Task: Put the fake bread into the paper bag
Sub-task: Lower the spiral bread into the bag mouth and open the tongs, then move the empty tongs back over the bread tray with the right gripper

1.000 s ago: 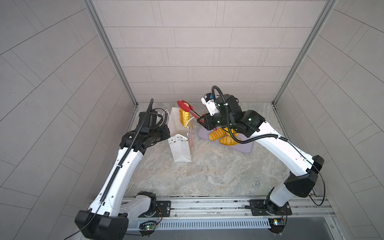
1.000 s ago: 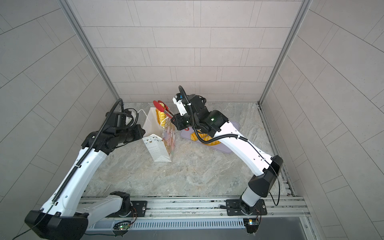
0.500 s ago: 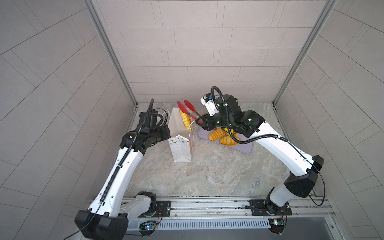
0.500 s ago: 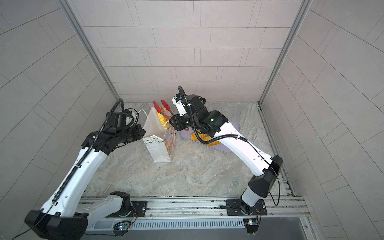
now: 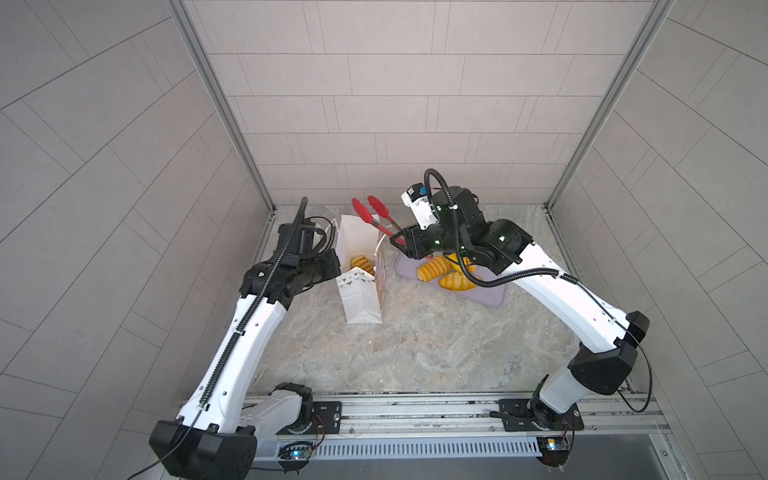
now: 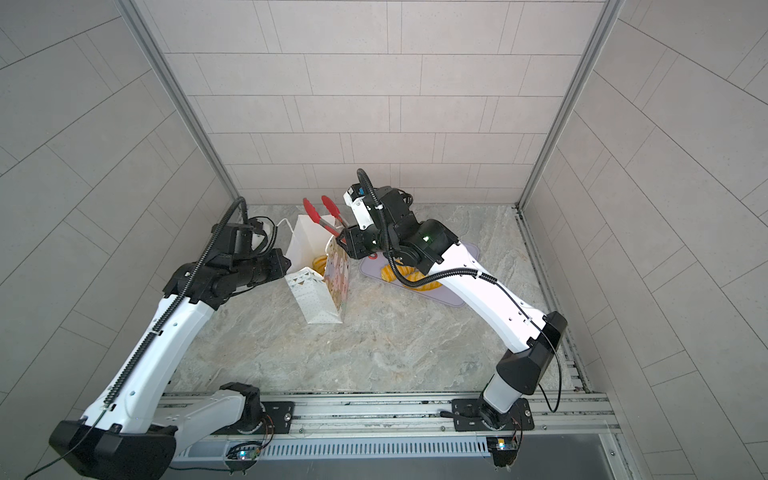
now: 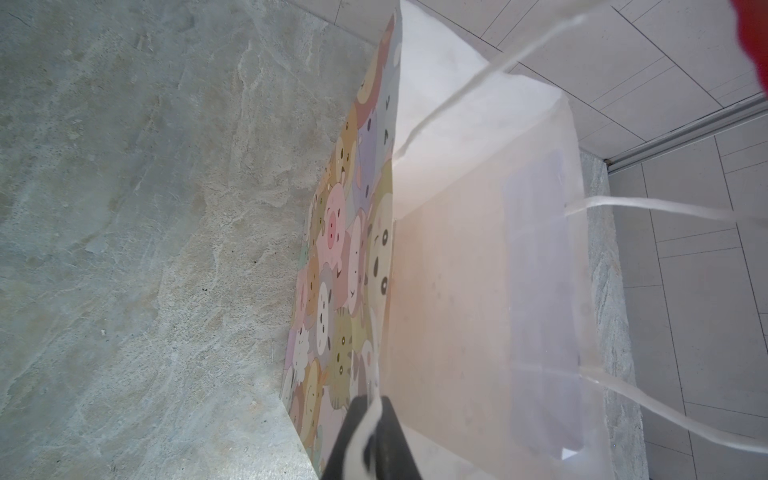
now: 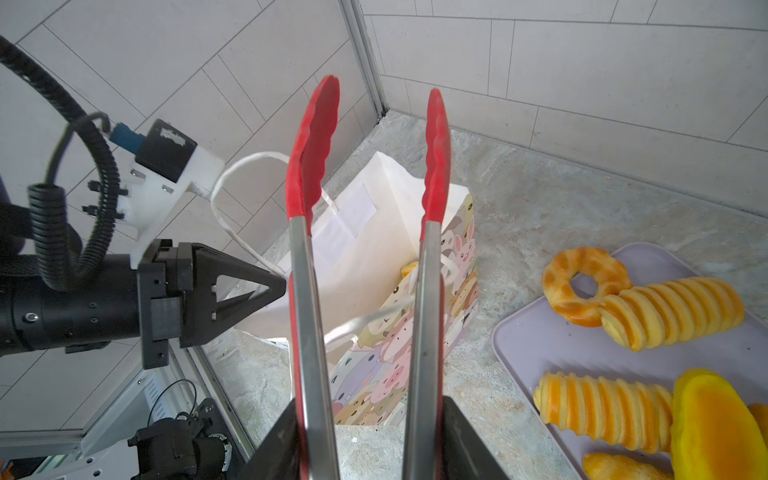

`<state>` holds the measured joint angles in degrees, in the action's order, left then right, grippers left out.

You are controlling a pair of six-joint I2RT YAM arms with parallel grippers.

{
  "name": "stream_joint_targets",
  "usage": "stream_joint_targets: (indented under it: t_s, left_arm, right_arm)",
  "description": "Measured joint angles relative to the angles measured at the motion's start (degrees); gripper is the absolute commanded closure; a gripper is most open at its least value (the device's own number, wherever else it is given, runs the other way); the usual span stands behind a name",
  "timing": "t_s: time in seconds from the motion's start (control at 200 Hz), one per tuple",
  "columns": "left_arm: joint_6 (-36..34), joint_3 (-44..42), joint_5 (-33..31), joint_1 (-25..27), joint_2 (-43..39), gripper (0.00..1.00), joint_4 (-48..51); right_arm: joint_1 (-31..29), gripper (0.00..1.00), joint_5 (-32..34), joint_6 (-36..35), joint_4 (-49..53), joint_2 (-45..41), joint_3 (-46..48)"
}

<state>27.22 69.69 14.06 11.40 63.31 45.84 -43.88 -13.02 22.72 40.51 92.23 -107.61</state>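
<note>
Drop looks done: red-tipped steel tongs (image 8: 305, 291), clamped in right gripper (image 8: 368, 436) jaws, gape empty over the tall white paper bag (image 8: 365, 249), left gripper (image 8: 280, 286) jaws pinching its handle. Next: golden toy loaves (image 8: 673, 309), right.

bread (image 5: 361, 264) in bag (image 5: 360, 304), tray (image 5: 492, 296) right of it

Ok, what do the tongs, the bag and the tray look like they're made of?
The tongs: brushed metal arms with a dull grey sheen; matte red tips, likely silicone. The bag: thin white paper, light glows through its walls, many printed cartoon faces, string handles. The tray: smooth matte lilac, probably plastic or silicone; can't tell which.
</note>
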Motion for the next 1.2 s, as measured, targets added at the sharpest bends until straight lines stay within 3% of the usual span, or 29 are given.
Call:
stream_joint_targets:
  t_s: [0.33, 0.54, 0.891, 1.196]
  left_arm:
    - [0.2, 0.0, 0.0, 0.0, 0.0, 0.79, 0.0]
    - [0.0, 0.0, -0.3, 0.0, 0.0, 0.64, 0.0]
    - [-0.3, 0.1, -0.6, 0.0, 0.0, 0.56, 0.2]
    - [-1.4, 0.2, -0.8, 0.0, 0.0, 0.4, 1.0]
  right_arm:
    - [0.1, 0.53, 2.0, -0.7, 0.1, -0.1, -4.3]
    - [2.3, 0.54, 3.0, -1.2, 0.3, -1.7, -4.4]
    - [11.4, 0.55, 2.8, -1.0, 0.8, -8.4, -1.0]
    - [23.2, 0.55, 0.2, 0.7, 0.3, -15.4, 11.1]
